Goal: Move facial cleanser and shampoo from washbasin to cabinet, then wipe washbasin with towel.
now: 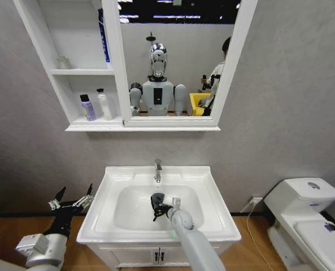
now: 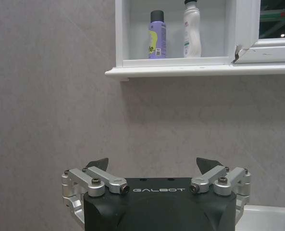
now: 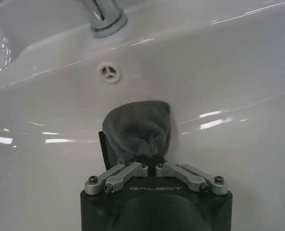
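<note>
While the right gripper [image 1: 159, 210] works down in the basin [image 1: 113, 179], its jaws are clenched on the towel [image 3: 138, 129], a dark grey wad bunched between the fingers and pressed to the porcelain. From where I stand the towel sits near the middle of the bowl, with the faucet [image 1: 157, 170] at twelve o'clock from it and the overflow hole [image 3: 109, 71] just short of the spout base.

Both bottles are already up in the cabinet [image 1: 81, 71]. The cleanser [image 1: 87, 107] and the shampoo [image 1: 104, 104] stand upright, side by side and just apart, in the lowest niche, shampoo at three o'clock of the cleanser. The niche above holds a small clear item I cannot make out, and a blue container stands against its mirror-side wall. The bowl holds nothing but towel and gripper.

So the carrying looks done and wiping is the step in hand. To do it well, I would keep the cloth flat on the curve and sweep in overlapping passes around the bowl, letting only the cloth, not the metal fingers, meet the glaze. The grip seems to take just a corner, so heavy dragging could pull the towel free.

Off at nine o'clock of the basin, the left gripper [image 1: 72, 199] hangs idle, jaws released and empty.
</note>
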